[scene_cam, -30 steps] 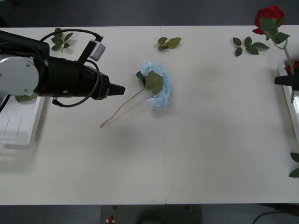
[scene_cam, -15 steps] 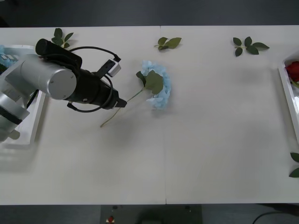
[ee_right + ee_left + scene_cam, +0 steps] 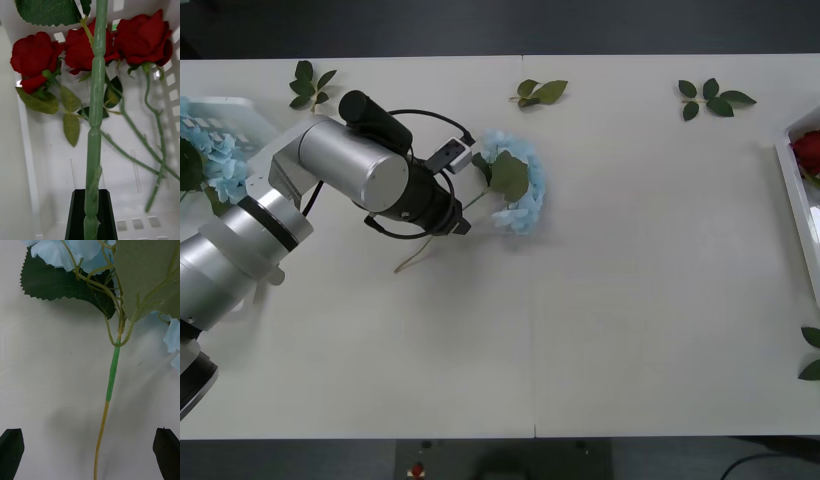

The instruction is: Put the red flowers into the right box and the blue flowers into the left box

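- At the far left of the table (image 3: 630,330) sits the left box (image 3: 240,108), with blue flowers (image 3: 210,155) already lying in it. I judge that part of the sorting done.
- My left gripper (image 3: 90,450) hovers low over the stem of the one blue flower (image 3: 515,180) left on the table, near the middle and a little to the left. The jaws are spread wide, one black finger (image 3: 11,453) on each side of the stem, and nothing is gripped yet.
- In the left wrist view that stem (image 3: 110,386) runs up between my fingers to the big leaves and the pale blue head. The next move, as I judge it, is to close on the stem and carry it to the left box.
- Loose leaf sprigs (image 3: 540,92) lie along the far edge of the table; they are not mine to sort.
- At the right edge is the right box (image 3: 798,200), with red flowers (image 3: 116,41) lying inside.
- My right gripper (image 3: 92,215) is over that box, its jaws closed on the green stem (image 3: 95,112) of a rose that I have not let go of yet.
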Robot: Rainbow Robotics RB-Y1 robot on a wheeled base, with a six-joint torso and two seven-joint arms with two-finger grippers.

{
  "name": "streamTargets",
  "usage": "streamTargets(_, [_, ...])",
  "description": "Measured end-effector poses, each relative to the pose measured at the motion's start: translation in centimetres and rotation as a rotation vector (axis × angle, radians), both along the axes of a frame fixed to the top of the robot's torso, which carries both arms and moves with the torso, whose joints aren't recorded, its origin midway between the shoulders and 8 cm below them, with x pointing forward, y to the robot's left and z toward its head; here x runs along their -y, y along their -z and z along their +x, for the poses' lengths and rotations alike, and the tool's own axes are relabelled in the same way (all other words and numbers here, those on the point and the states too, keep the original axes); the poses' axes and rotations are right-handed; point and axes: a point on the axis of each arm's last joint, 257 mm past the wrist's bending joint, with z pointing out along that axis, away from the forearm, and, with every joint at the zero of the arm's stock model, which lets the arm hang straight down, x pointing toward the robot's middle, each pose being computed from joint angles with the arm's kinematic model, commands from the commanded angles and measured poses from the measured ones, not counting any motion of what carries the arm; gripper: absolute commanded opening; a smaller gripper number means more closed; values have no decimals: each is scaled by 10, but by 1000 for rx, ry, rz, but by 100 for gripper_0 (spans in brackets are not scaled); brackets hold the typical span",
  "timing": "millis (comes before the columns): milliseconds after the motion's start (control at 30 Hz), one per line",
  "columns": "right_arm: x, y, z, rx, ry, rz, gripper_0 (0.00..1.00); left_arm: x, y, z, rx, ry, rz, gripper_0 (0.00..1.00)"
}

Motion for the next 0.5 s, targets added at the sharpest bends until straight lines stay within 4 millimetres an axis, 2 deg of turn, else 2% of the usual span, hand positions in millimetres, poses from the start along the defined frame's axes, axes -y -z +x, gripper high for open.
streamTargets(100, [18, 0, -2, 1, 12, -73, 0, 5, 5, 4, -9, -9, 8, 100])
streamTargets(200, [25, -1, 0, 15, 29, -91, 0, 9, 9, 6, -22, -9, 15, 100])
streamTargets(300, [31, 8, 1, 13, 34, -135, 0, 11, 13, 7, -20, 25, 49, 97])
streamTargets(333, [31, 11, 2, 12, 33, -139, 0, 11, 15, 7, -17, 34, 65, 88])
streamTargets(367, [29, 15, 2, 12, 33, -134, 0, 11, 16, 6, -14, 40, 77, 67])
streamTargets(500, [28, 26, 3, 8, 37, -139, 0, 12, 22, 3, -13, 60, 110, 9])
